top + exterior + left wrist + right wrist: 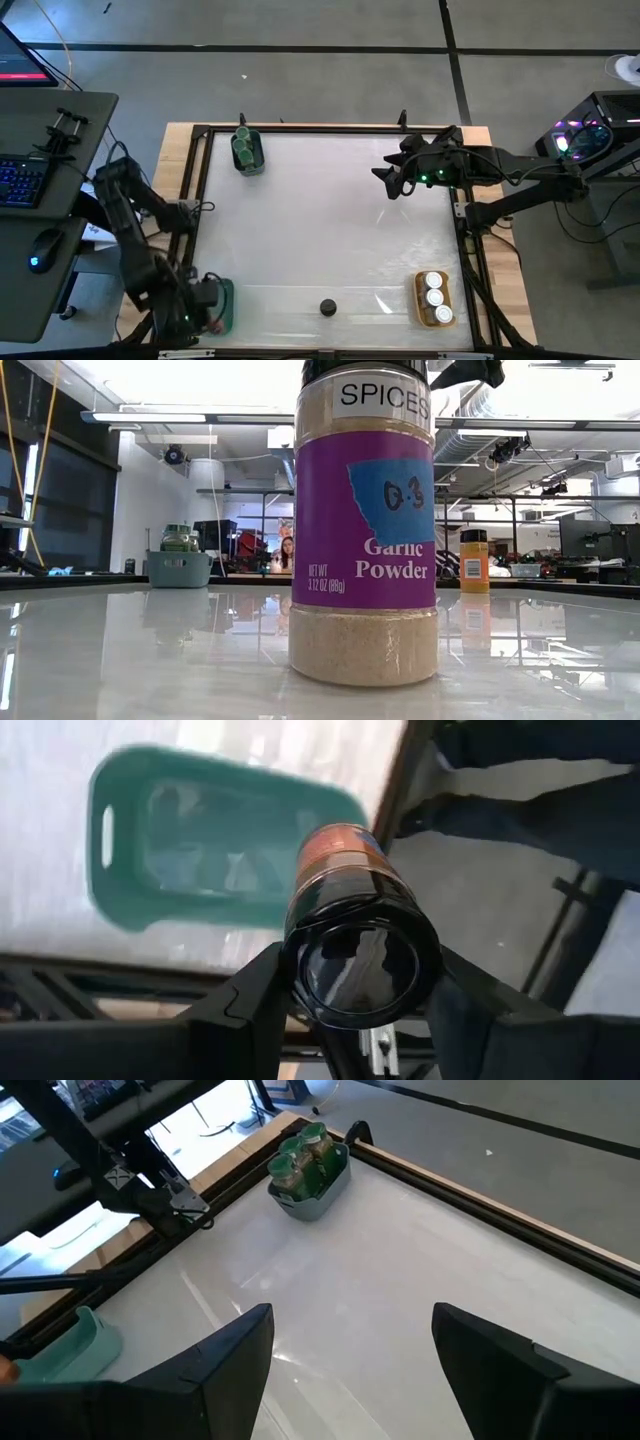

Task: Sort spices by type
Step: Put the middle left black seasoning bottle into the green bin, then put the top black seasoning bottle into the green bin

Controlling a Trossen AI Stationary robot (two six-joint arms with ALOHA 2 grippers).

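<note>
Filling most of the low view, a garlic powder jar (pixel 364 520) stands upright on the white tabletop (pixel 330 220); it has a black lid, a purple label and a blue patch of tape marked with handwriting. From above, the same jar shows as a small dark lid near the front edge, about midway along it, alone and well apart from every tray.

At the front left corner the left hand (pixel 350 995) is pinching a dark-lidded spice jar (pixel 358 945) between its two fingers, lid end toward the wrist camera. The jar is tilted and held above an empty teal tray (pixel 215 855), which lies at that corner just inside the frame rail.

In the back left part of the tabletop a second teal tray (pixel 248 153) holds the green-lidded jars (pixel 305 1152), standing close together; the right wrist view shows three green lids in it.

Near the front right corner an orange tray (pixel 434 299) holds three white-lidded jars (pixel 435 295) in a row, touching or nearly so.

Over the back right part of the tabletop the right hand (pixel 350 1350) hangs with its fingers spread wide and nothing between them, clear of the surface and well apart from all the jars.

Beyond the tabletop, the low view shows a person (pixel 287 553) seated far off in the room.
</note>
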